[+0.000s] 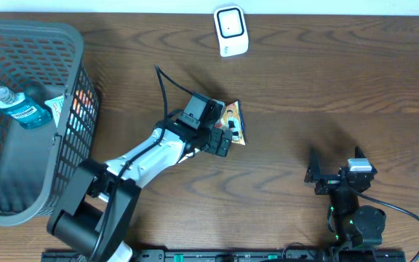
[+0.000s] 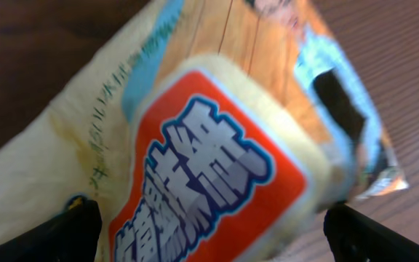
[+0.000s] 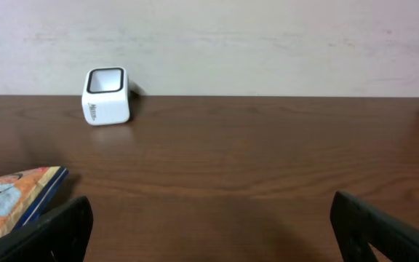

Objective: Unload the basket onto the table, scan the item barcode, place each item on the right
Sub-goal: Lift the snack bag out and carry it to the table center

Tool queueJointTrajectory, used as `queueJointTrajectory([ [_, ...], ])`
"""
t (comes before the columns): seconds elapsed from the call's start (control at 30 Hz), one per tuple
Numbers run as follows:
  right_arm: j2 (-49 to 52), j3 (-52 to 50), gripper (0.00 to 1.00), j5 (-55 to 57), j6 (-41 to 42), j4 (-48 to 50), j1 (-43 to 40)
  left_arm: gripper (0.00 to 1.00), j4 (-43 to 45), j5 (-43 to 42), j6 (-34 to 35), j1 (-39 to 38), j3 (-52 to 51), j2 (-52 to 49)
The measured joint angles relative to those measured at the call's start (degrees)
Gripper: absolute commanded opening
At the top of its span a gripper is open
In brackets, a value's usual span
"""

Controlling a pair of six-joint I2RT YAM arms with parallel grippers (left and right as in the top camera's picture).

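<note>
A pale yellow packet (image 2: pixel 217 145) with an orange, white-lettered label is framed between the fingers (image 2: pixel 75 233) of the released left end effector (image 2: pixel 209 236).

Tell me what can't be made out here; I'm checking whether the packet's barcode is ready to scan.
- Barcode: none visible. Overhead, the left hand covers much of the packet; the left wrist view is too close and blurred.
- Right wrist view: the packet is cut off by the left edge.
- Overhead: the orange-and-white item in the basket is obscured by the mesh wall.
</note>
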State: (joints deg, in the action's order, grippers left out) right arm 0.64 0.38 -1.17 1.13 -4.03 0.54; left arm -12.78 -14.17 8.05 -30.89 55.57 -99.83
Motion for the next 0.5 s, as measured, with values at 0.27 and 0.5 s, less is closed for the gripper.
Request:
queueJointTrajectory([
  [0.27,0.00,0.00,0.99,0.00,0.00,0.00,0.00,0.98,-3.19,1.11,-1.66,0.00,0.09,17.25],
  [0.5,0.00,0.00,0.99,0.00,0.00,0.02,0.00,0.98,-5.97,3.63,-4.35,0.02,0.39,34.88],
])
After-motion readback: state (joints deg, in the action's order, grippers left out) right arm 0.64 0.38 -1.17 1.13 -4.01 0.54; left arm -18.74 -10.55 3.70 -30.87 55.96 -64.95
